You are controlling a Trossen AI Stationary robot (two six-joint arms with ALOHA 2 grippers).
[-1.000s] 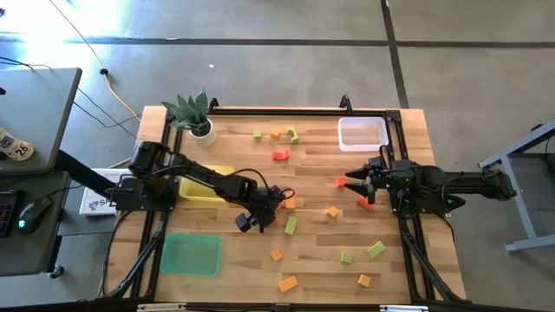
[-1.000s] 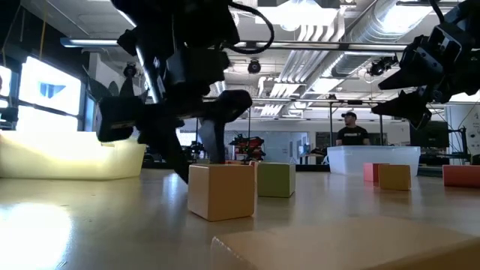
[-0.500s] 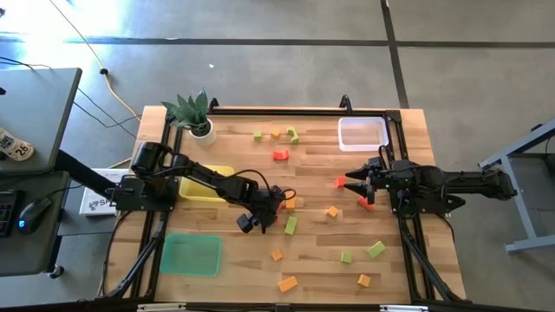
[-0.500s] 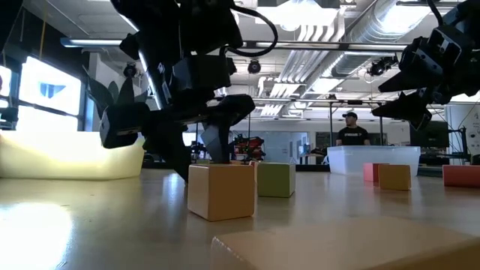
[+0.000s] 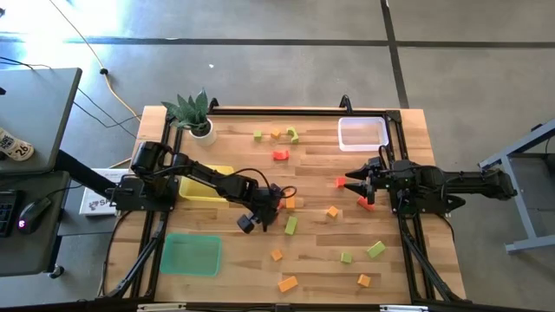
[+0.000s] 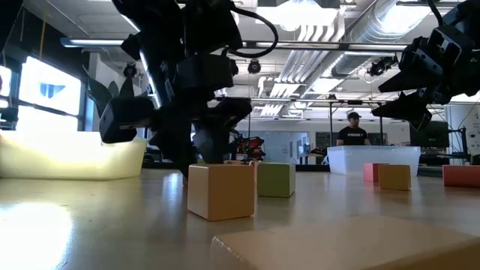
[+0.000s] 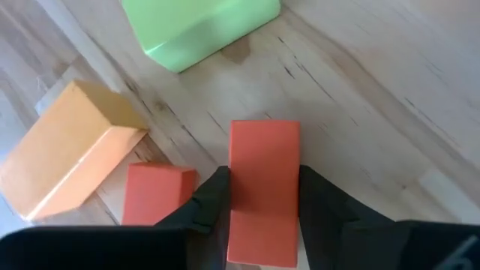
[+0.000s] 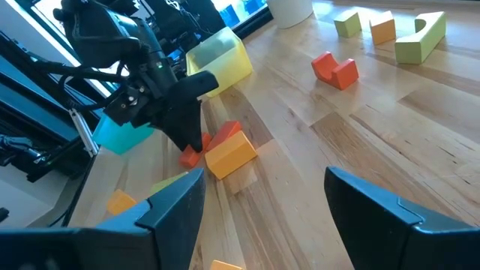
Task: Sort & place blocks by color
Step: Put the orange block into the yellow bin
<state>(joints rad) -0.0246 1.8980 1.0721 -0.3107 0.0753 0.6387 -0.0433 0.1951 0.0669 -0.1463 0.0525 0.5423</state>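
My left gripper (image 7: 264, 214) is low over the middle of the table (image 5: 260, 156), shut on a red oblong block (image 7: 262, 180). Beside that block lie a second red block (image 7: 154, 193), an orange brick (image 7: 71, 157) and a light green block (image 7: 199, 26). My right gripper (image 5: 357, 185) hangs open above the table's right half, over two red blocks (image 5: 340, 182), touching nothing. More red, orange and green blocks lie scattered over the far and near parts of the table. My left gripper pinches the red oblong block by its two long sides (image 7: 234, 196), between its two fingers. The fingers come steeply from above and lie along the block's length. The block lies flat on the table, as far as the wrist view shows.
A yellow tray (image 5: 206, 184) sits at the left edge, a green tray (image 5: 191, 256) at the near left and a clear tray (image 5: 362, 133) at the far right. A potted plant (image 5: 195, 113) stands at the far left corner. A person (image 6: 351, 131) stands far behind the table.
My left gripper has shut its fingers on the red oblong block, staying low over the table's middle. The block lies where it was.
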